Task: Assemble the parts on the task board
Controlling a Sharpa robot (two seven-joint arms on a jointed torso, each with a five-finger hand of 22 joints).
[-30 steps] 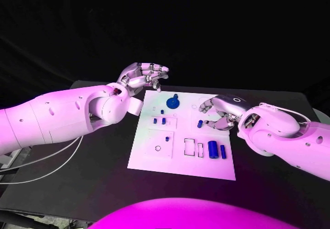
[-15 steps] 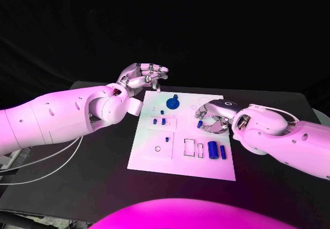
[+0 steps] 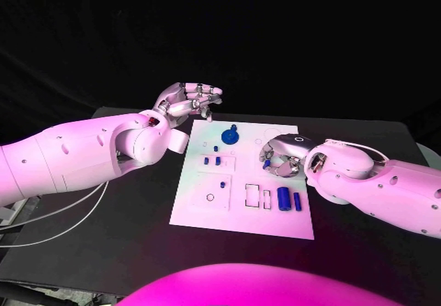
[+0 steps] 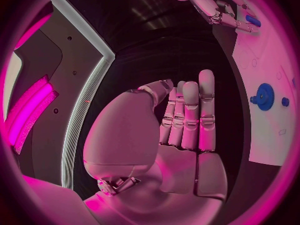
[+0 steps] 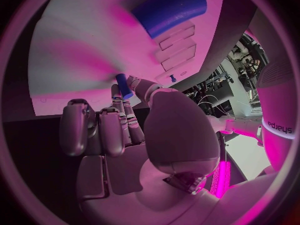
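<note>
Board [image 3: 241,220] white, blue gear [image 3: 231,136] far end | right robot hand [image 3: 280,157] pinches peg [image 5: 124,85] | left robot hand [image 3: 188,100] empty, fingers loose

You have a black table [image 3: 120,223] under everything, its dark top running out to the far edge and to both sides. Over its left part, two pale cables [image 3: 55,220] curve away toward the picture's left edge. Behind the table, black backdrop [image 3: 276,51].
</note>
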